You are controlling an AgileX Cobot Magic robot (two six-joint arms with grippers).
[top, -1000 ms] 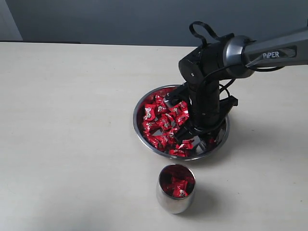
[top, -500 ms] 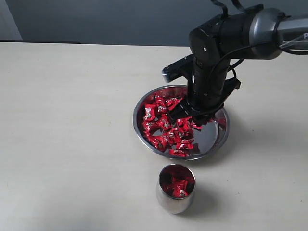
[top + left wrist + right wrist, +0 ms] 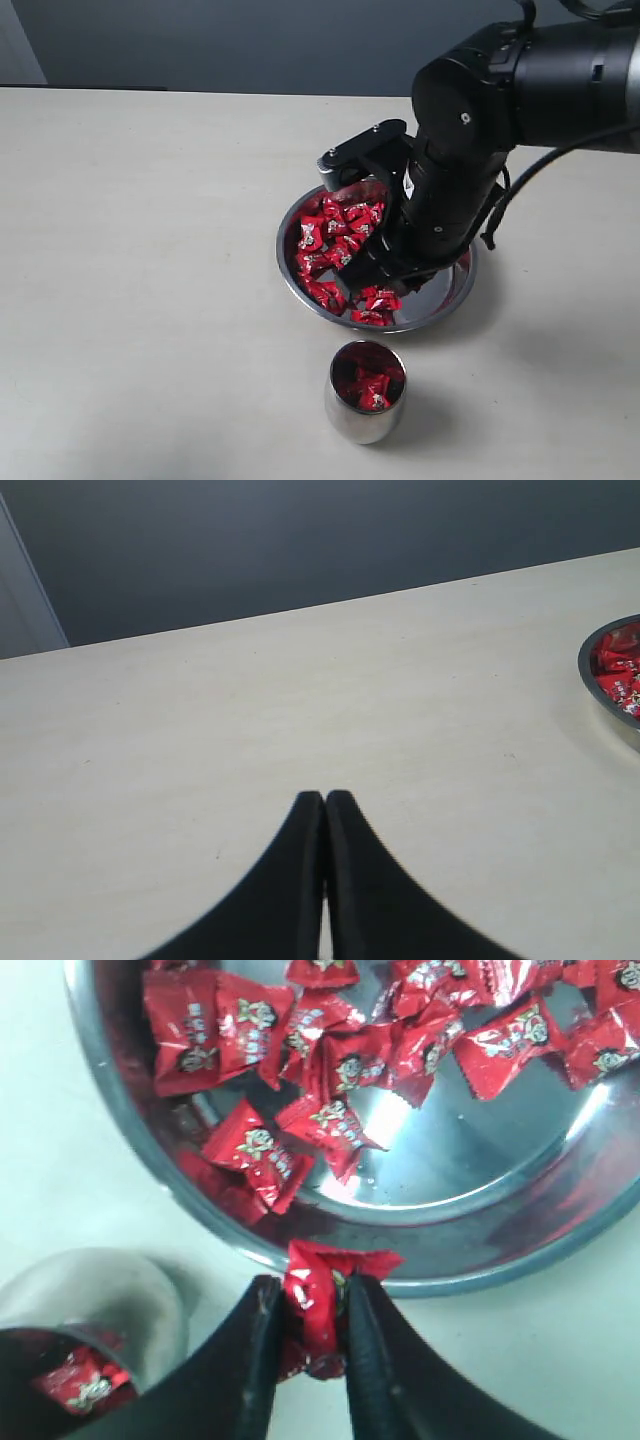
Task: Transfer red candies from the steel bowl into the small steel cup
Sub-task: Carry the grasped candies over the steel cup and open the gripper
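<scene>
We grip one candy in the right gripper above the rim of the bowl, which sits mid-desk. The cup stands nearer the desk's front edge. The slick wrapper may slip, or a release off-centre may bounce the candy off the cup's lip. In the exterior view the arm hides the fingertips. The left gripper, closed on nothing, hangs over bare desk.

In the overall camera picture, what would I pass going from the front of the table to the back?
First the cup → bowl of candies → bare table → dark wall.
</scene>
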